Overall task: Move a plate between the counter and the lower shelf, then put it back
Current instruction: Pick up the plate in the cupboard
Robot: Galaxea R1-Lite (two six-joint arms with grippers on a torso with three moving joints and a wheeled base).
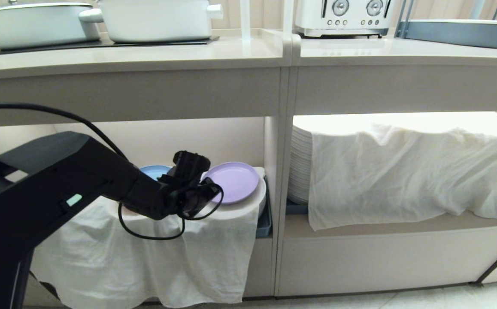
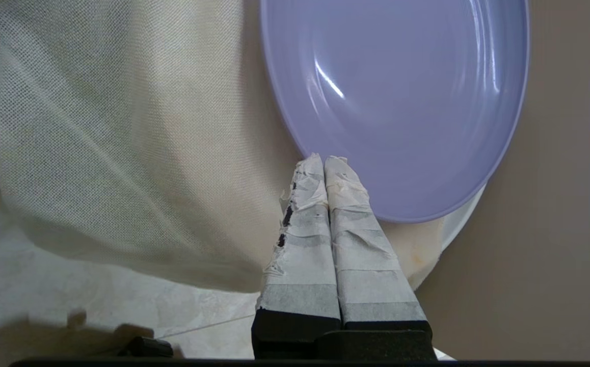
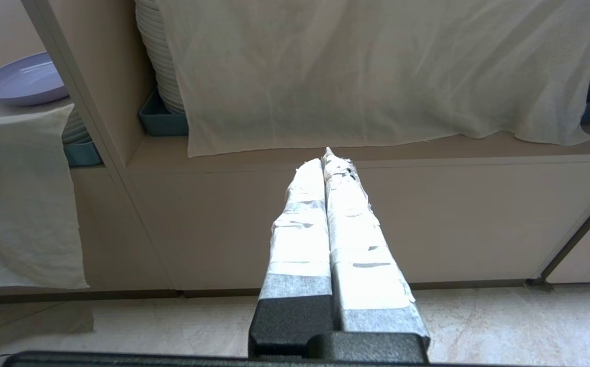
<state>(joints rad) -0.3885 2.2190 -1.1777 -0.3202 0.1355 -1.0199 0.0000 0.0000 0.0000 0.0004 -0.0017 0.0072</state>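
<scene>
One plate (image 1: 236,182) matters here, the lilac one, and it lies flat on the right-hand hump of the white cloth (image 1: 154,253) in the lower shelf (image 1: 214,137), close to that compartment's right wall, with the counter (image 1: 145,53) overhead. It looks stiff, thin and light, probably a smooth plastic or glazed ware with a low raised rim, so I judge it slippery and inclined to slide on the loose cloth if it is nudged rather than pinched. The sensible hold is on the near rim, one finger over the lip and one under it, though the support juts out past the plate there. The left gripper (image 2: 324,162) has its taped fingers pressed together with nothing between them, their tips right at the plate's near rim; whether they touch it I cannot tell. The right gripper (image 3: 328,158), clenched and empty too, hangs parked low in front of the neighbouring compartment with the tall plate stack (image 1: 300,163). Much is hidden: the cloth covers whatever forms the humps, the left arm screens most of a blue plate (image 1: 154,171) behind it and the shelf's front edge, and the plate's underside cannot be seen.
</scene>
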